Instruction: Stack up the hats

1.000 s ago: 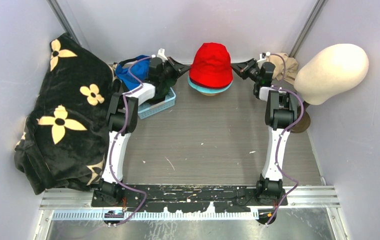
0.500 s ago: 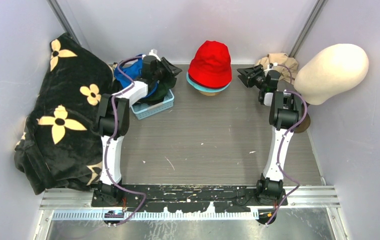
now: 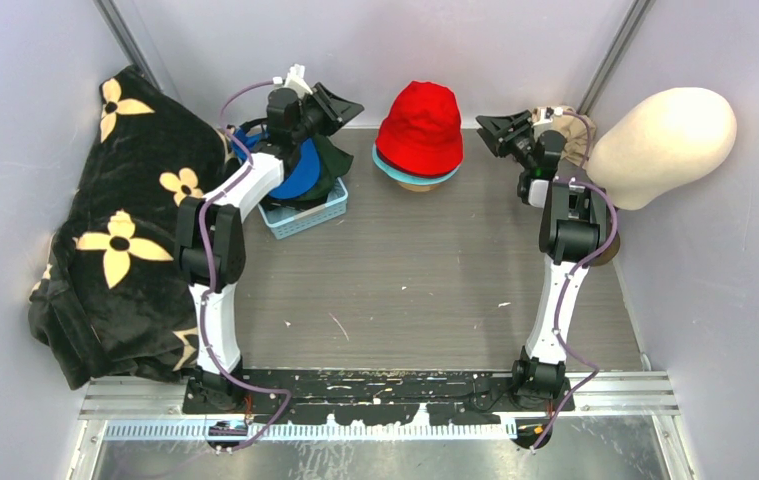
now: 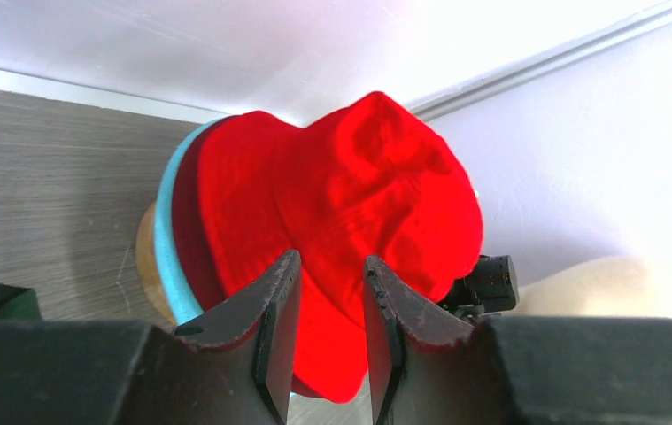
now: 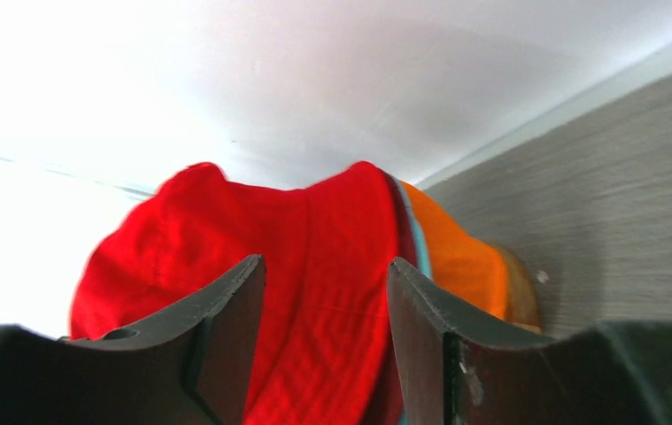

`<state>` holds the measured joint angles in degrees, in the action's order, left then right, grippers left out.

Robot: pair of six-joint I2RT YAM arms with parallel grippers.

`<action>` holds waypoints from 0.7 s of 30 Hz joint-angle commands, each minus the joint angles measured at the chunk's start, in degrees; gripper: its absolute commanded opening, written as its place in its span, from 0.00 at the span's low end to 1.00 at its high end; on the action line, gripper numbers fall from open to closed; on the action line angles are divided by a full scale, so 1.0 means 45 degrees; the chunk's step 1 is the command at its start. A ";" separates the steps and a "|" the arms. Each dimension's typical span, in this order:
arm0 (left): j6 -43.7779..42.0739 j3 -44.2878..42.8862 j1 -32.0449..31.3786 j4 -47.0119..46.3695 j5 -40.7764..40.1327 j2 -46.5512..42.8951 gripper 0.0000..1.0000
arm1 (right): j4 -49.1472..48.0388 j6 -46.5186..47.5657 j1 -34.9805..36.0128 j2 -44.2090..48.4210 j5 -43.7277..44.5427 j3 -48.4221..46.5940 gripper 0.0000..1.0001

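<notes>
A red bucket hat (image 3: 421, 128) tops a stack at the back centre, over a teal hat (image 3: 393, 171) and an orange one (image 5: 456, 257). My left gripper (image 3: 340, 106) hangs open just left of the stack, apart from it, and the left wrist view shows the red hat (image 4: 350, 195) beyond its empty fingers (image 4: 330, 266). My right gripper (image 3: 496, 131) stands open to the right of the stack, also holding nothing (image 5: 325, 266). A blue cap (image 3: 293, 172) and a dark green cap (image 3: 331, 164) lie in the basket under the left arm.
The light blue basket (image 3: 311, 216) sits left of the stack. A black blanket with cream flowers (image 3: 125, 230) fills the left side. A cream head form (image 3: 661, 145) and a beige cloth (image 3: 573, 128) are at the back right corner. Walls close in behind.
Both grippers opened, let go of the red hat's brim and drew back from the stack. The left arm swung left and up, uncovering the blue cap.
</notes>
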<state>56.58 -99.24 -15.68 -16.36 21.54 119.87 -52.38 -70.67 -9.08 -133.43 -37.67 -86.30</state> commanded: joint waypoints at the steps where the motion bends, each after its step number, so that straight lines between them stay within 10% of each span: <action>1: -0.0073 -0.0571 -0.0120 -0.0892 0.0857 -0.0530 0.33 | -0.2967 -0.1186 0.0072 0.0316 -0.0443 -0.0214 0.58; 21: -0.1730 0.1363 -0.0495 -0.0192 0.0205 -0.3342 0.33 | -0.9915 -0.4565 0.1024 -0.1015 -0.1745 -0.2612 0.62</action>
<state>50.98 -94.63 -17.63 -15.55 23.27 108.64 -83.15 -84.84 -5.54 -136.79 -43.16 -92.75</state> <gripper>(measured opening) 0.331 0.617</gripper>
